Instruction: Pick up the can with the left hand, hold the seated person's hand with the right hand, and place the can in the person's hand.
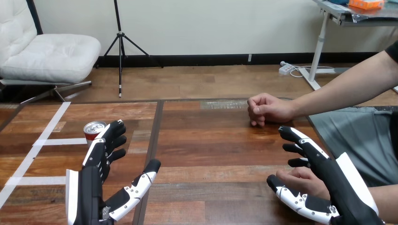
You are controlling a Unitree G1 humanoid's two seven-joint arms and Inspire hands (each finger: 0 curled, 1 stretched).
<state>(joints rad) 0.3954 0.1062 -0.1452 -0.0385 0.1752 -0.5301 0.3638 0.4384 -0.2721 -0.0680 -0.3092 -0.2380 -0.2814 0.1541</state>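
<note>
Can (94, 130) stands just beyond left hand (95, 169), whose fingers are spread straight.

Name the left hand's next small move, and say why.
Probably shift the left hand left and forward so the can comes between thumb and fingers. The hand is open with its palm turned right, and the upright can stands by the fingertips on their back side, not in the gap. It is not gripped yet, so closing now would likely miss it.
</note>
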